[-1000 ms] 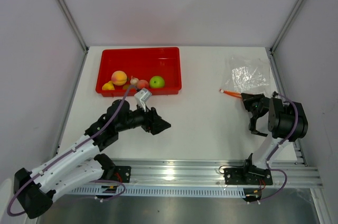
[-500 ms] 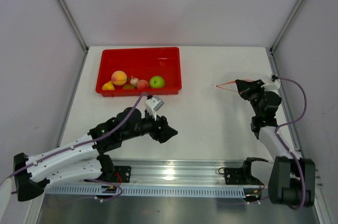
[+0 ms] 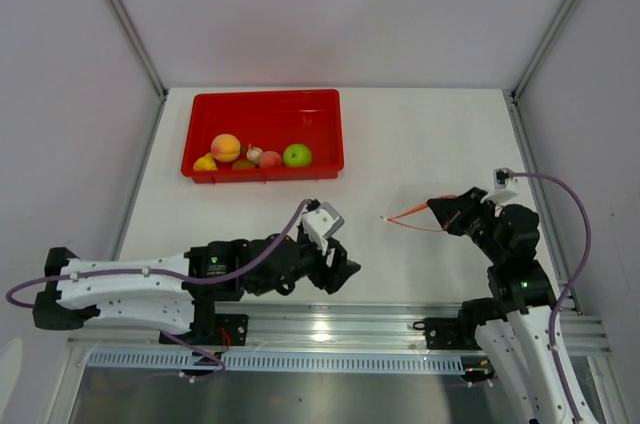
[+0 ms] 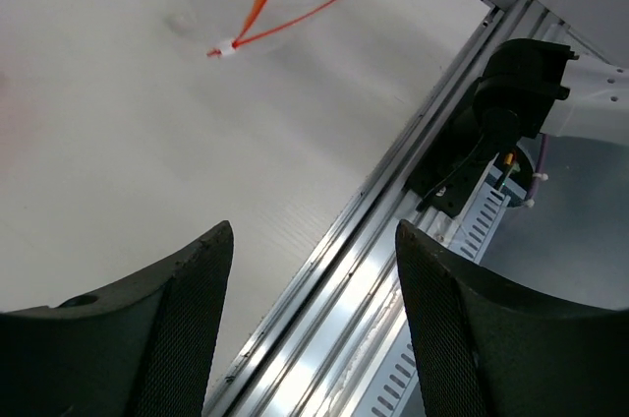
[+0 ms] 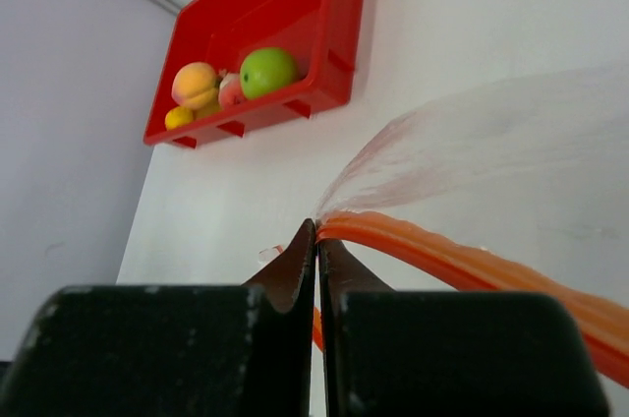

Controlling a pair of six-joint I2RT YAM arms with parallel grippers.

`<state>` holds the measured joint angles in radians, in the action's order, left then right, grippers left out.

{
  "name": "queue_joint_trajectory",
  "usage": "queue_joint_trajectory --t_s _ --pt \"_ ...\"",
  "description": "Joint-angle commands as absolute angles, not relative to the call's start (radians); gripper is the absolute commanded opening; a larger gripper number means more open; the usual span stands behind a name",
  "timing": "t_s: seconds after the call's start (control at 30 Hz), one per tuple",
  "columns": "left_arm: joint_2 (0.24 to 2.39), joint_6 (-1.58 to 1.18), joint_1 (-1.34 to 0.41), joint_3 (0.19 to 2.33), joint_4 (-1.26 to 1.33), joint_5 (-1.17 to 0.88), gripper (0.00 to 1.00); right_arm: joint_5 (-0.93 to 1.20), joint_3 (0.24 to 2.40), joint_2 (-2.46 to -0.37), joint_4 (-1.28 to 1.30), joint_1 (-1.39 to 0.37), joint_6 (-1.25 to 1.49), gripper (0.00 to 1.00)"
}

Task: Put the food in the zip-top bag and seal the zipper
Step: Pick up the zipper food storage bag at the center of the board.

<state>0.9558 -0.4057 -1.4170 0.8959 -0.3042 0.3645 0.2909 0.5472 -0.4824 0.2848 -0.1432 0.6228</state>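
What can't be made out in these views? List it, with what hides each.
Zip-top bag: in the top view its clear film is lost against the white table; only the zipper shows.
Zipper: the left wrist view's top edge cuts it off.
Smallest food pieces in the red tray: too small in the top view to identify.

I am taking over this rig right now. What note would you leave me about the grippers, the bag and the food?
Left gripper: open, empty, high over the near side of the table.
Right gripper: shut on the zipper of the zip-top bag.
Food: green apple, peach and the smaller pieces all lie in the red tray.
Done: bag gripped. Left: load every fruit, seal the zipper.
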Motion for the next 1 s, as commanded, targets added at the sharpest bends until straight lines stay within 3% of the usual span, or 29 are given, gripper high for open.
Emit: queue_joint_trajectory --t_s 0.0,0.3,0.67,0.97 --pt "1.023 -0.359 -1.511 0.975 -0.305 0.547 0.70 0.331 0.603 -0.402 0.523 -0.167 0.594 0.00" --pt "1.195 -0.167 -1.560 1.094 -0.195 0.637 0.73 0.466 0.572 -0.288 0.561 -0.176 0.701 0.00" --pt "1.339 -0.054 -1.500 1.157 -0.087 0.477 0.65 0.548 0.594 -0.264 0.575 -0.181 0.779 0.00" --pt "1.385 -0.063 -1.448 1.187 -0.078 0.388 0.66 0.563 0.637 -0.330 0.551 -0.181 0.808 0.00"
